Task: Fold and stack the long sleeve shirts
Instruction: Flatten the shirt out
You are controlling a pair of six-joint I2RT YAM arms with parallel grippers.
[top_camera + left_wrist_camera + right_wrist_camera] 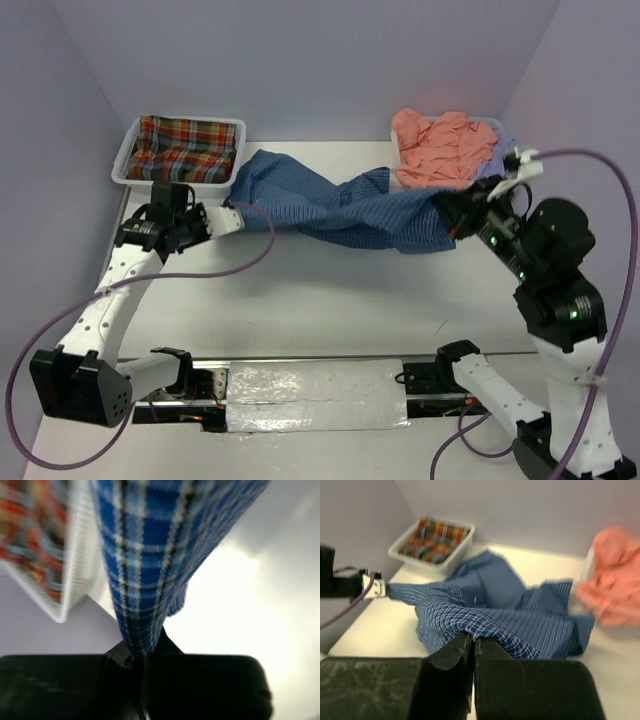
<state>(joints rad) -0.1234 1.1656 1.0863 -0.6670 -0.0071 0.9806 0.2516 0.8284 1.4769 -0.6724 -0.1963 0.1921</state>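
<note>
Table [330, 300]: blue shirt [345, 210] between both claws [235, 215] [455, 228]

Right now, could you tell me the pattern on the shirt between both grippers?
Blue cloth shirt, fine checks; left wrist view.

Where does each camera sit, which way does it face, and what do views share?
Top external: above, behind the bases, looking down; both arms show, left gripper and right gripper holding the blue fine-checked cloth shirt.
Left wrist: faces along its shut fingers at pinched blue cloth, white plastic tray beside.
Right wrist: faces leftward over its shut fingers toward the left gripper.
Shared: all show the shirt.
</note>
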